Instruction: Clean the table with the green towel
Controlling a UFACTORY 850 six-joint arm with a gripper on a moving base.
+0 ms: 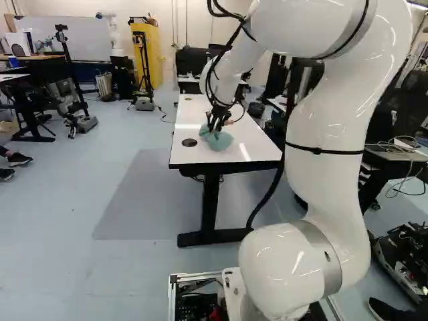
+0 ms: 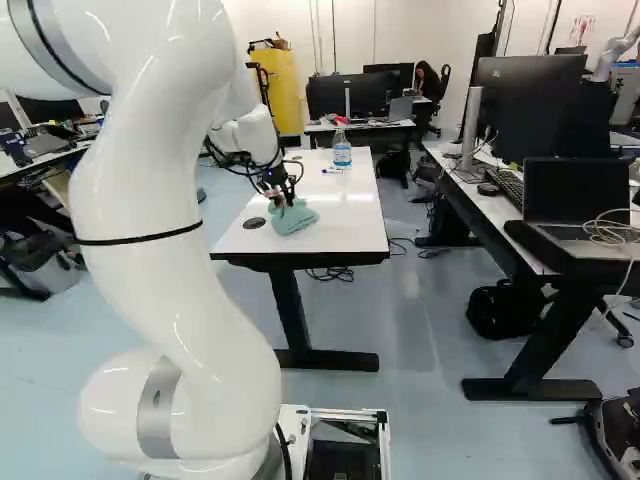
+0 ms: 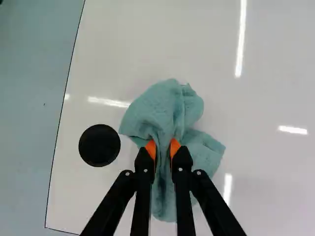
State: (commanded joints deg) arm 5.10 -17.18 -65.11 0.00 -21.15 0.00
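Pale wall far ahead of gripper, whiteboard on it, ahead-left. Tall yellow unit also far ahead. White table under gripper, black legs, bright light streaks reflected on top. Beyond it, desk with black monitors. Right of gripper, long white desk with large monitor, keyboard, laptop; black bag below. Floor smooth blue-grey all round, darker patch left of table
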